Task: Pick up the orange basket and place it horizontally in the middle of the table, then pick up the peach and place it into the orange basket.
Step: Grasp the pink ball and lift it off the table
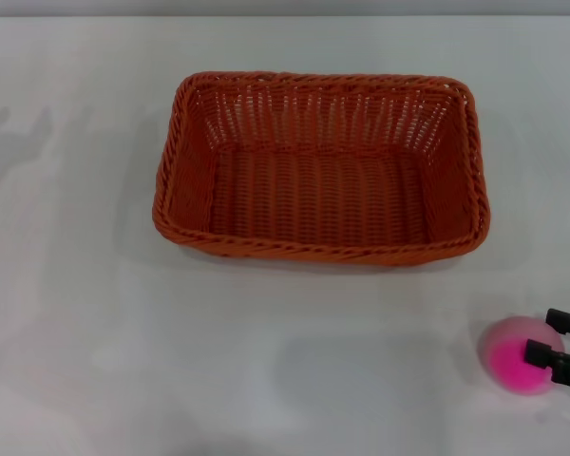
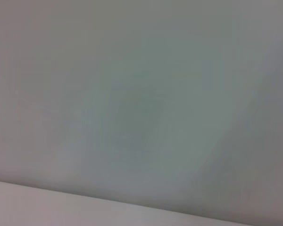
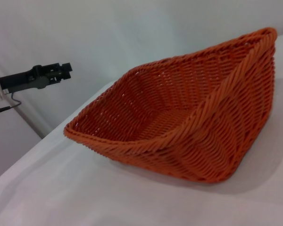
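Across the white table (image 1: 95, 361), the orange basket (image 1: 321, 166) lies flat with its long side across the middle, empty, and the peach (image 1: 521, 353) sits well apart from it at five o'clock, near the front edge. Right gripper (image 1: 557, 341) straddles the peach from three o'clock with fingers apart, not yet clamped; left gripper (image 3: 47, 75) is parked beyond the far left edge, its fingers part open. Risk, as judged: an off-centre closure could squeeze the round fruit out and roll it off the near edge.
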Controlling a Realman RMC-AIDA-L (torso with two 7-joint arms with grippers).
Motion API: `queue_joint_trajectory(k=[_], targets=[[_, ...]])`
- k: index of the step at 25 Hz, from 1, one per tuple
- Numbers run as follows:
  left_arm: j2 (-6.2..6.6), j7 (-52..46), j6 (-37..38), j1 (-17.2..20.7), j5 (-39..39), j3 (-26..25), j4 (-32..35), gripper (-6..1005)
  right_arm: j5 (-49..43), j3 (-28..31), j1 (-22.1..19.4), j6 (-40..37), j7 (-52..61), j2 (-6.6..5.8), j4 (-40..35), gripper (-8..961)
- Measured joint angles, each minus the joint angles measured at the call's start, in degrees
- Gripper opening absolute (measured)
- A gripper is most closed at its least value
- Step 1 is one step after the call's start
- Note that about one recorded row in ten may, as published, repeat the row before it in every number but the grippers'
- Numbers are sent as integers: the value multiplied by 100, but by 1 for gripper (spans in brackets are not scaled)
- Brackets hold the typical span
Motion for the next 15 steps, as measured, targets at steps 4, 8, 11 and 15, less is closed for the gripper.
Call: queue_joint_trajectory(k=[4,8,11,15], targets=[[3,0,-105,0,-7,-127,-14,595,-83,-41,49,-42,101,1,28,845],[5,1,-136,-1,-8,-185,-16,596,-239,-60,126,-91,166,1,82,845],[5,5,-154,-1,-49,-194,-17,596,-371,-85,245,-229,228,-7,237,844],[5,20,-210,14,-88,-225,-44,594,-463,-84,378,-326,258,-21,350,843]])
